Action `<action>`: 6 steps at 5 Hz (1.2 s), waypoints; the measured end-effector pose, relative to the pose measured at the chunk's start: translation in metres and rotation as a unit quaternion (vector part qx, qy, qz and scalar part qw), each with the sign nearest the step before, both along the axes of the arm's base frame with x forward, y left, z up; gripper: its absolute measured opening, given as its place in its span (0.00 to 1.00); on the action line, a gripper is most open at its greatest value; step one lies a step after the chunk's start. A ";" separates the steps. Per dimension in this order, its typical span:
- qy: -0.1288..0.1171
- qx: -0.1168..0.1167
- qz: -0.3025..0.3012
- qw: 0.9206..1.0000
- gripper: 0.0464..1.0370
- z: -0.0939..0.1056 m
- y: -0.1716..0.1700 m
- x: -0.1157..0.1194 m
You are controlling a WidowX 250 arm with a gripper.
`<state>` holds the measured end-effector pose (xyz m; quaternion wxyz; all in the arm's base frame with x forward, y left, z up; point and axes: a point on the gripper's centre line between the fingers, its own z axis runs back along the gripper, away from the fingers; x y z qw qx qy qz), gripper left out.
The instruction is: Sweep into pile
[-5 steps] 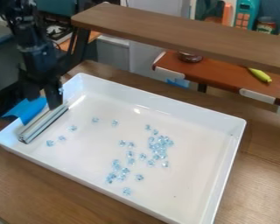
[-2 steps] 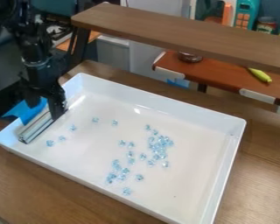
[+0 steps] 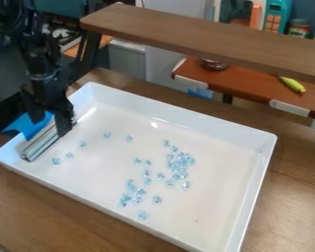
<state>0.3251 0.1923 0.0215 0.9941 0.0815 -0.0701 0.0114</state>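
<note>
1. Black two-finger gripper [image 3: 51, 122], fingers wide apart over blue-and-silver sweeping tool [image 3: 39, 144]; lower in view than earlier.
2. Said tool, lying along white tray's [image 3: 206, 119] left end.
3. Pale-blue translucent pieces [image 3: 179, 165], scattered inside tray, densest right of centre.

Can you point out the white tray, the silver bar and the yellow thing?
White tray [image 3: 206, 125]: camera view, on its far wall.
Silver bar [image 3: 39, 146]: camera view, on its lower half.
Yellow thing [image 3: 292, 84]: camera view, on its middle.
</note>
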 end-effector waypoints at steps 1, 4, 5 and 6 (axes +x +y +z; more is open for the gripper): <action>0.001 0.005 0.001 1.000 0.96 -0.009 0.003 0.001; 0.000 0.015 0.004 1.000 0.90 -0.017 0.010 0.000; 0.004 0.016 0.004 1.000 0.60 -0.021 0.014 -0.002; 0.002 0.022 0.008 1.000 0.31 -0.021 0.017 -0.002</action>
